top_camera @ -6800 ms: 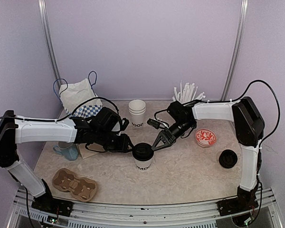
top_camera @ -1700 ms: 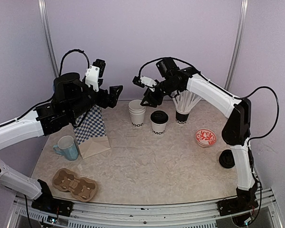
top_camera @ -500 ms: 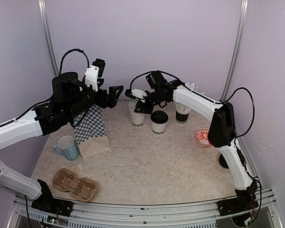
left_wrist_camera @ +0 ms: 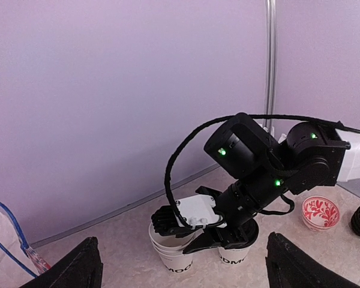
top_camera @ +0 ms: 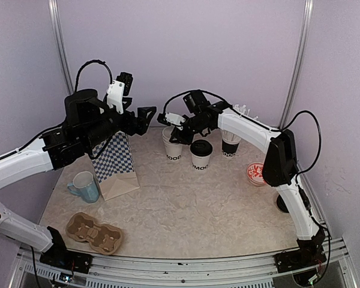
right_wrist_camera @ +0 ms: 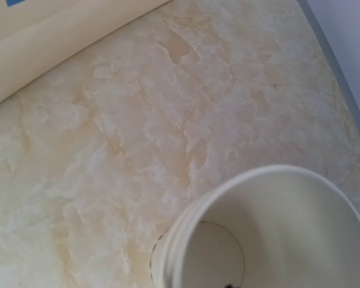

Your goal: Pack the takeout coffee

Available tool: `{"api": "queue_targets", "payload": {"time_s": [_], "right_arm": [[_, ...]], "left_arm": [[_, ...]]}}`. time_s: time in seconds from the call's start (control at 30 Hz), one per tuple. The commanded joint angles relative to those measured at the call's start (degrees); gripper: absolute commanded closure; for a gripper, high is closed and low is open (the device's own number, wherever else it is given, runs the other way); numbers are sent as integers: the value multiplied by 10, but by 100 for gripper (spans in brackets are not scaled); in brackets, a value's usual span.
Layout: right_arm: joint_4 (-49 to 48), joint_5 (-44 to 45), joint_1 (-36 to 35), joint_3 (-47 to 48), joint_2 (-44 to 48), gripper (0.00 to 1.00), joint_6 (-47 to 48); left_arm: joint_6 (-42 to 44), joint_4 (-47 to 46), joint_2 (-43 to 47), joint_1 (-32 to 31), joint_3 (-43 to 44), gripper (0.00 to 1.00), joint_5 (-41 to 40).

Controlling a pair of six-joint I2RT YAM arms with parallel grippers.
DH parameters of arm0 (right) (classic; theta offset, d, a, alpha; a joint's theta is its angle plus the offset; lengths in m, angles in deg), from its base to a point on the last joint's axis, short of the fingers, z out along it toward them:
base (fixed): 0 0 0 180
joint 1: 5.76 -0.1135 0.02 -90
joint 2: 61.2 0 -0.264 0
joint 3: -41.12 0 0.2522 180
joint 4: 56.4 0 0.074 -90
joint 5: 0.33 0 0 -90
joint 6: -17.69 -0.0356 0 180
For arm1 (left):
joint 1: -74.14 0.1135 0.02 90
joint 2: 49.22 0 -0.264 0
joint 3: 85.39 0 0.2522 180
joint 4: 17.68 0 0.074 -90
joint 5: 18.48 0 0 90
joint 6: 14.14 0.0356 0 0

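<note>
Since the earlier top view, the right arm has risen a little and moved to 11 o'clock, from above the lidded cup to the cup stack. The left arm has risen high. The right gripper (top_camera: 174, 133) now sits at the rim of the stack of open white paper cups printed "MOOD" (top_camera: 173, 149), at 12 o'clock on the beige marbled surface (top_camera: 198, 210).

In the left wrist view, one black finger (left_wrist_camera: 165, 220) lies over the stack's mouth and the other is low on its outer side, towards the lidded cup. The jaws are narrowed around the top rim, but whether they actually pinch it cannot be told. The right wrist view looks at a slant into the empty top cup, with several nested rims showing.

The white "MOOD" paper cup with a round black plastic lid (top_camera: 200, 155) stands upright just at the stack's 4 o'clock. The black-banded cup of white straws (top_camera: 230, 146) stands at that cup's 2 o'clock.

The left gripper (top_camera: 143, 119) hangs in the air at 10 o'clock of the stack. Its jaws are spread wide with nothing between them, above the blue-and-white checkered paper bag (top_camera: 116, 165).

A light-blue ceramic mug (top_camera: 85, 186) stands at the bag's 8 o'clock. A brown moulded-pulp cup carrier (top_camera: 95, 232) lies at 7 o'clock on the surface.

A small red-patterned dish (top_camera: 258, 174) sits at 3 o'clock, with a loose black lid (top_camera: 285, 202) at its 5 o'clock.
</note>
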Motion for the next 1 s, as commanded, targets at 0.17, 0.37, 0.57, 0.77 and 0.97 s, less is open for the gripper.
{"api": "queue_targets", "payload": {"time_s": [0.17, 0.37, 0.57, 0.77, 0.97], "right_arm": [[9, -1, -7, 4, -14, 69, 6], [7, 14, -7, 2, -22, 67, 7], [15, 7, -8, 2, -23, 69, 7], [21, 2, -16, -9, -10, 75, 14], [25, 0, -19, -13, -7, 84, 16]], "left_arm": [[-4, 5, 1, 4, 18, 8, 8], [-5, 7, -2, 4, 20, 8, 10], [-6, 8, -2, 4, 20, 8, 10], [-7, 8, -1, 7, 21, 8, 12], [-8, 8, -2, 8, 21, 8, 15]]}}
